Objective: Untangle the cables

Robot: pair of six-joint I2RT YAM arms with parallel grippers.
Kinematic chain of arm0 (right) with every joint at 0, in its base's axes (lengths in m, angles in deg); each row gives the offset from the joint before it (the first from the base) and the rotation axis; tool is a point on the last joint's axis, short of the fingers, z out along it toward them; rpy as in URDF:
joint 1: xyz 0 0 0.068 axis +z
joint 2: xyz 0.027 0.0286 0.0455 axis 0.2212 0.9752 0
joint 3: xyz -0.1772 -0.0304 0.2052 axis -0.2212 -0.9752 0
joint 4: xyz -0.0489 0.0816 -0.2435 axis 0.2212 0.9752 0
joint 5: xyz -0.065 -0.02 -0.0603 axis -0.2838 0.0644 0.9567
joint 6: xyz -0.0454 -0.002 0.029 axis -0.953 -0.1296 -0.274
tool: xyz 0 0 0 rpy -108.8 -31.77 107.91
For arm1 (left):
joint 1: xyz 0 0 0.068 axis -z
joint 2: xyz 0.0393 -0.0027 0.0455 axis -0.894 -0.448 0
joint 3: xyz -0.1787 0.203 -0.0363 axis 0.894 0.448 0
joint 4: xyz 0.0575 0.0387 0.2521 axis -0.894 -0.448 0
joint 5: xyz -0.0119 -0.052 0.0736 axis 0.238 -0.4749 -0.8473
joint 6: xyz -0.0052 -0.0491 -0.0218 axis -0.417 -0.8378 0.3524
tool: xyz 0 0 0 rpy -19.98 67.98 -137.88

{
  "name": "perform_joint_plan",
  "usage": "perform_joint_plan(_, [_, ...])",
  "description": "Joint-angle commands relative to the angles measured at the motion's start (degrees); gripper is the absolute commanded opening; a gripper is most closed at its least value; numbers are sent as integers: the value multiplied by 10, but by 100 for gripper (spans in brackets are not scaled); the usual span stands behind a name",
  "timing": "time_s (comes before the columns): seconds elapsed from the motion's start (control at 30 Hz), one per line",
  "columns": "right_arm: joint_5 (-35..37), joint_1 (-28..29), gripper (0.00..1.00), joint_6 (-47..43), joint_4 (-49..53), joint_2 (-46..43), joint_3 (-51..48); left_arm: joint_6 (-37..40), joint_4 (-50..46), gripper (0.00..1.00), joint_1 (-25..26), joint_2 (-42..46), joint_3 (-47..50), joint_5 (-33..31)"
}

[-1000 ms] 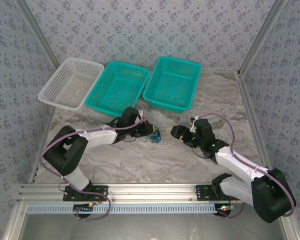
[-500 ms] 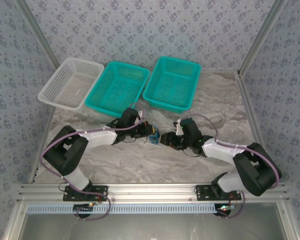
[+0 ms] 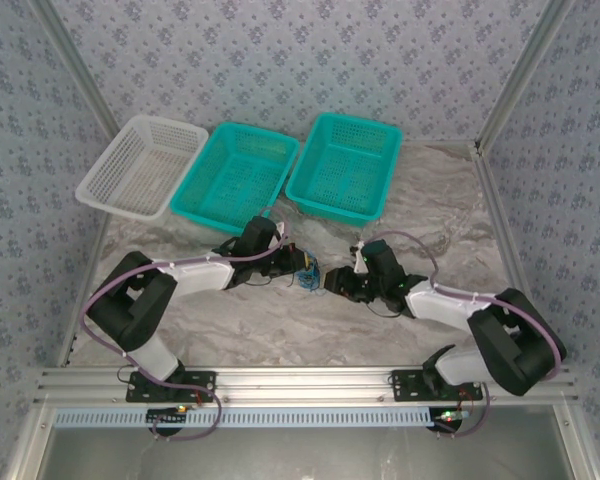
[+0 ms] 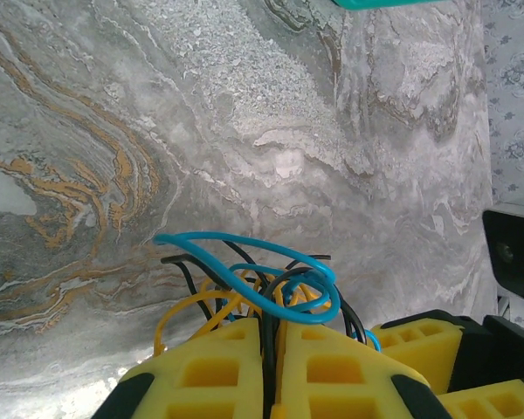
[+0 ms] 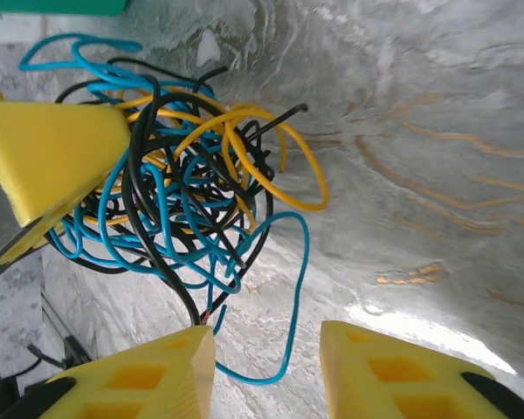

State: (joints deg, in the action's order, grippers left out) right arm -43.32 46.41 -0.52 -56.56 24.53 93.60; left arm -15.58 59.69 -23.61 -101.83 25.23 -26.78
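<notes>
In front of the right teal basket (image 3: 332, 208), my left gripper (image 4: 273, 327) clamps the cable tangle (image 5: 175, 166) as an anchor while my right gripper (image 5: 266, 336), jaws apart, straddles a blue loop (image 5: 290, 288).

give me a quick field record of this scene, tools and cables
left tool: shut on the cables, pinching the tangle
right tool: open, at the tangle's edge
cables: blue, black and yellow, one knotted clump
table: marbled grey
baskets: white basket, left teal basket, right teal basket, at the far side
</notes>
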Motion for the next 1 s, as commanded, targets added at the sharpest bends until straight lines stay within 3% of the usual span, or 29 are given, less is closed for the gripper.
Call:
perform_joint_plan(0.0, [47,-9,43,19,2,-41,-25,-6,12,0,2,-6,2,1])
perform_joint_plan(0.67, [-49,13,40,37,-55,99,32,-47,96,0,-14,-28,37,33])
perform_joint_plan(0.97, [-38,17,22,40,-64,115,33,-55,109,0,-21,-31,48,37])
